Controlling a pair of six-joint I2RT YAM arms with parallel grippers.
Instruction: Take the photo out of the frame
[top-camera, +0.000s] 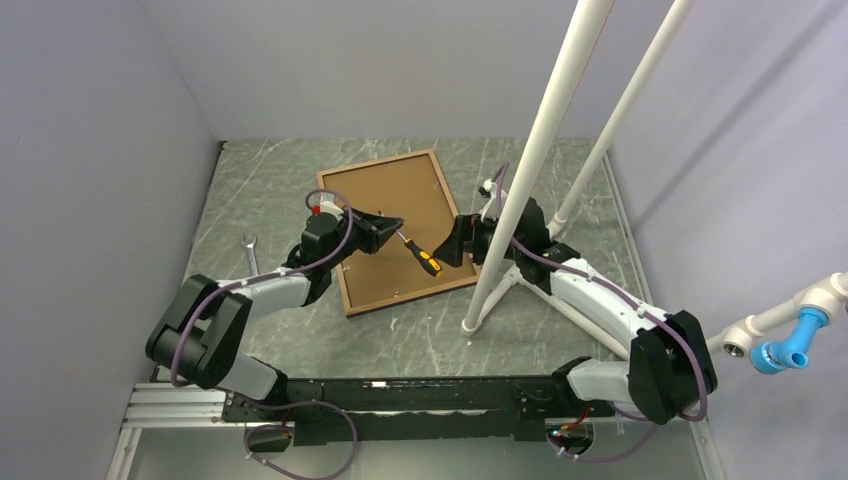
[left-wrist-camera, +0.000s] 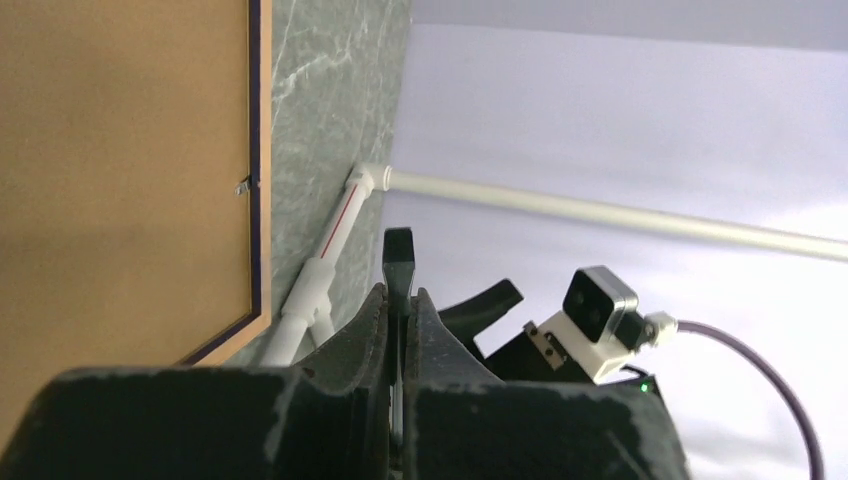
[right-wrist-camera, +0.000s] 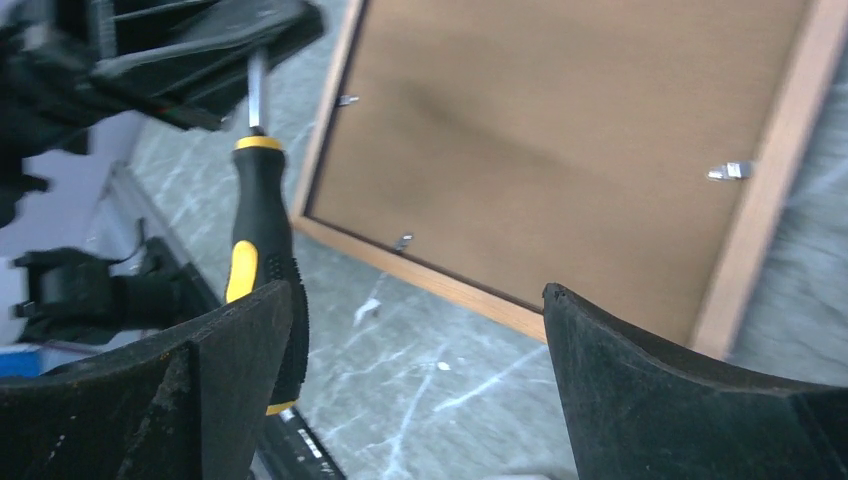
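Note:
The frame (top-camera: 395, 195) lies face down on the table, its brown backing board and light wood rim up; it also shows in the left wrist view (left-wrist-camera: 120, 150) and the right wrist view (right-wrist-camera: 560, 130). Small metal clips (right-wrist-camera: 730, 170) sit along its rim. The photo is hidden under the board. My left gripper (top-camera: 385, 230) is shut on the metal blade of a black-and-yellow screwdriver (top-camera: 428, 261), held above the frame's right half. Its blade tip (left-wrist-camera: 399, 255) sticks out past the fingers. My right gripper (right-wrist-camera: 420, 310) is open, its left finger beside the screwdriver handle (right-wrist-camera: 258, 220).
A wrench (top-camera: 249, 250) lies on the table left of the frame. White pipes (top-camera: 535, 160) slant up from a foot (top-camera: 470, 323) just right of the frame, close to my right arm. Walls close in the table on three sides.

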